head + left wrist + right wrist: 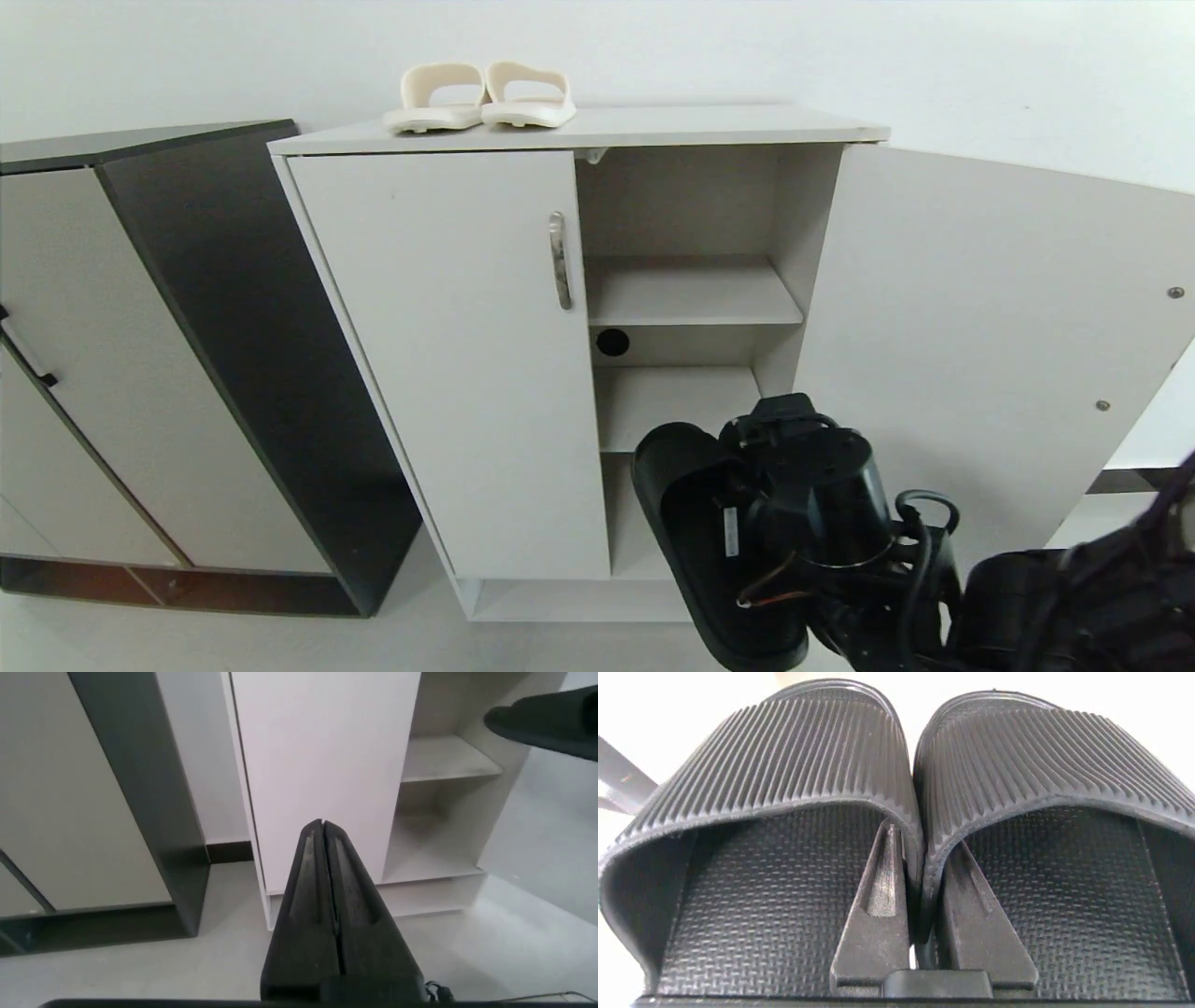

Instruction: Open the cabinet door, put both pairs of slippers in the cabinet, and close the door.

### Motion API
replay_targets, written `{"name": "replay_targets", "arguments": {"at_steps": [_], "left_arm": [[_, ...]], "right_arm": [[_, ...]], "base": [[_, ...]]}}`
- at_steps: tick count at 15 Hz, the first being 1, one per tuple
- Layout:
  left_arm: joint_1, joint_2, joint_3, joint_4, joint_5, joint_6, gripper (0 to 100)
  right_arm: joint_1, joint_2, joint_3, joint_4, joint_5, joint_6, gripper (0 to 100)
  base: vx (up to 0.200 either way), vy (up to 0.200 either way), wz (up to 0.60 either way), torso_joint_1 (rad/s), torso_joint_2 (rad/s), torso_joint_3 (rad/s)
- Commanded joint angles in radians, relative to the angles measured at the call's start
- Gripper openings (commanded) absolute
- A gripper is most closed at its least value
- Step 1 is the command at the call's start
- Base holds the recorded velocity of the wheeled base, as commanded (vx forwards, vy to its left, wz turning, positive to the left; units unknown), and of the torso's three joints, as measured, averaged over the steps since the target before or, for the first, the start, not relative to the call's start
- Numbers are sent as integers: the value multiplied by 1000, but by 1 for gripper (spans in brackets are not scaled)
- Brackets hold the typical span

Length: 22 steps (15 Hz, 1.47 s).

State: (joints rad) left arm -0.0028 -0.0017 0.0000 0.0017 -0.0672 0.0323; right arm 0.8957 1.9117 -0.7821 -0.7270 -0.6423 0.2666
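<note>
Before cabinet (448, 373), right pincer (924, 845) gripping black slippers (686, 532)

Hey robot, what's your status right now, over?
Right gripper shut on black slippers, facing open cabinet side. Left gripper shut, holding nothing. Cream slippers atop cabinet. Left door shut.

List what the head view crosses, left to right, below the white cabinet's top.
dark side cabinet → closed left door → metal handle → black slippers → open right door
</note>
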Motion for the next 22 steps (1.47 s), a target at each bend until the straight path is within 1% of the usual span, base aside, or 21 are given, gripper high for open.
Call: {"name": "replay_targets", "arguments": {"at_steps": [1,4,14,17,22], "left_arm": [[0,3,0,0,1,0,0],[0,3,0,0,0,1,0],[0,3,0,0,1,0,0],[0,3,0,0,0,0,0],[0,3,0,0,1,-2,0]], "right_arm": [[2,156,-128,0,-46,2,0],[-8,225,-200,0,-45,-1,0],[-58,345,-246,-2,-51,5,0],[-64,366,-263,-9,-53,8,0],[-86,417,-286,-187,-77,-1,0]], "base": [[0,0,0,0,0,0],[0,0,0,0,0,0],[0,0,0,0,0,0],[0,0,0,1,6,-149],[0,0,0,3,2,-197]]}}
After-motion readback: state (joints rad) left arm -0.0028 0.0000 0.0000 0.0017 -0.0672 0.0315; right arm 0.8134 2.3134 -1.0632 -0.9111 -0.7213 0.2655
